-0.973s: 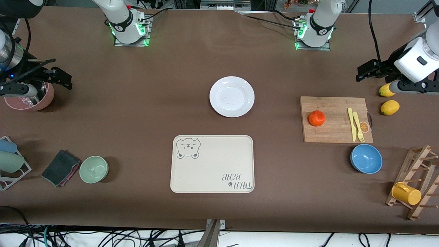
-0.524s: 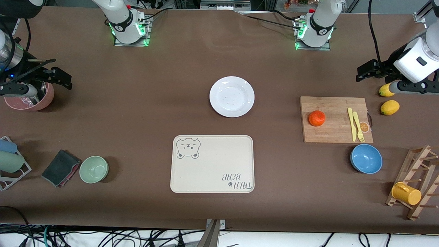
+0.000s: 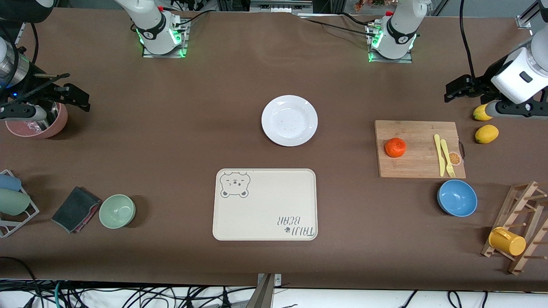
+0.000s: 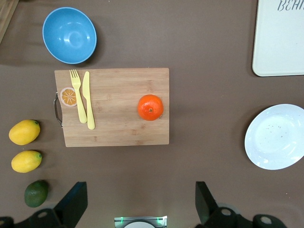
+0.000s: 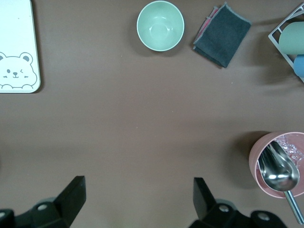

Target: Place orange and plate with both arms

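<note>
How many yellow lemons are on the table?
2. Both oval yellow lemons lie on the brown table beside the wooden cutting board, at the left arm's end: one next to the other, near a dark green lime.

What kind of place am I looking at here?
Probably a robotics lab set up as a mock kitchen: two arms bolted to a cloth-covered table, loose cables along its edge, and kitchenware such as a plate and a cutting board with an orange.
</note>
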